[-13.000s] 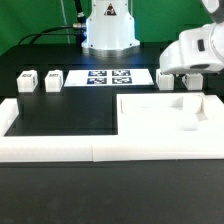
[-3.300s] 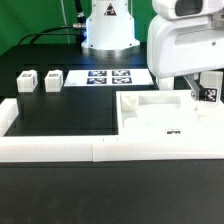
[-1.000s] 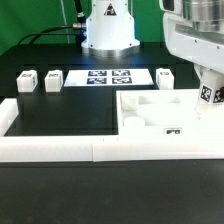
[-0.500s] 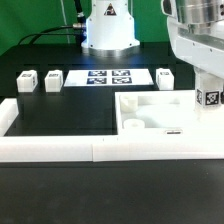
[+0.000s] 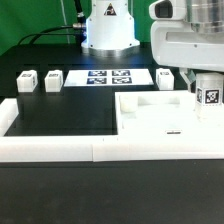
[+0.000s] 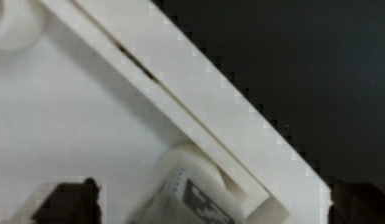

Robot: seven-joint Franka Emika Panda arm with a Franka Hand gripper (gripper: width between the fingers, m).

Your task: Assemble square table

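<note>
**Claw let go around the corner post**

The claw hung released. Its dark fingertips were spread wide, and the small white tagged leg post sat between them, touched by neither. That post stood upright at the near corner of the large white square plastic tabletop, on the exterior view's right, close against the tabletop's edge. A second before it had leaned. Half a second before it was already near this spot, but the white arm had since swung toward the exterior view's left and hid more of the background. The tabletop had not shifted. A second leg post stood on the black worktop just behind the tabletop, beside the marker board. A third leg post and a fourth leg post stood past the board's other end.
</note>
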